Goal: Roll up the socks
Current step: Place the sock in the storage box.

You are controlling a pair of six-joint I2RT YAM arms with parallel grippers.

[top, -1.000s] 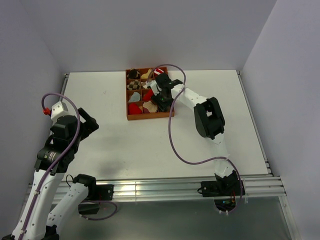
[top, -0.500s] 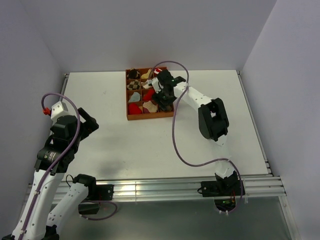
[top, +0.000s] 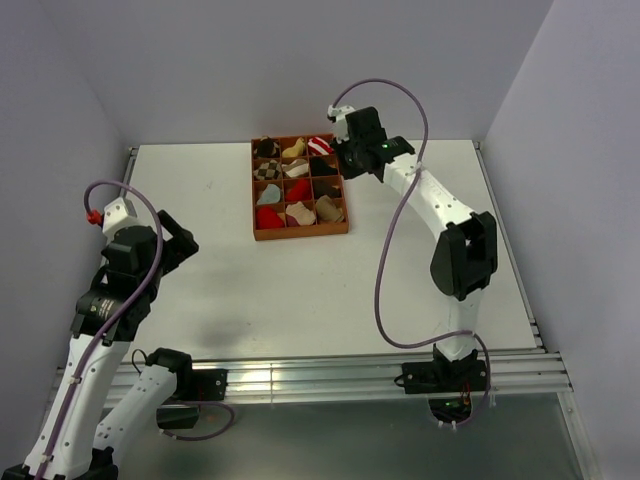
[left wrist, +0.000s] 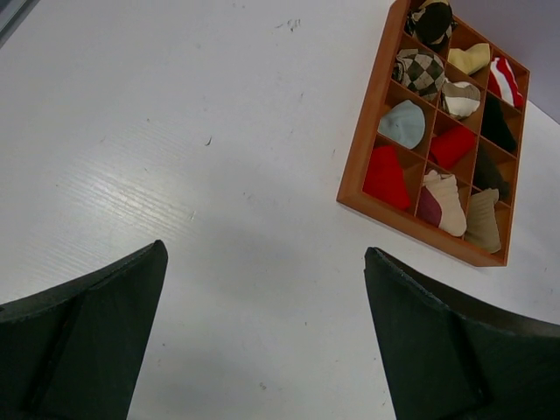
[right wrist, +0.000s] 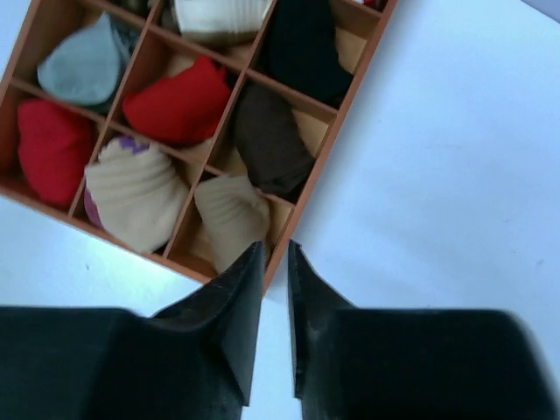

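From above, we see the wooden tray [top: 300, 235] at the back middle of the table [top: 420, 290], with every compartment filled. The right gripper [top: 342, 158] hangs by the tray's far right corner. The left gripper [top: 175, 245] sits well apart at the table's left side, so the right arm is plainly the nearer one. The red and white sock [top: 320, 145] lies in the far right compartment, just beside that gripper. The beige and maroon sock [top: 297, 212] lies in the near row. We cannot tell the two dark bundles in the right column apart here, and the right jaws are too small to read.

At the left wrist, the left gripper [left wrist: 264, 254] stands wide with nothing between its fingers. The tray [left wrist: 359, 157] lies ahead and to the right, well apart, and its far corner is clipped by the picture's top edge.

At the right wrist, the right gripper [right wrist: 275, 249] has its fingers drawn nearly together, leaving only a thin slit, and it holds nothing. The tray's right wall [right wrist: 332, 140] runs diagonally away from the tips. The brown sock [right wrist: 267, 136] lies just ahead of the tips in the column along that wall, its long axis slanting toward the wall. We judge that reaching it would need the jaws spread first. The red and white sock is all but cut off at the top, and we cannot judge the height above the tray.
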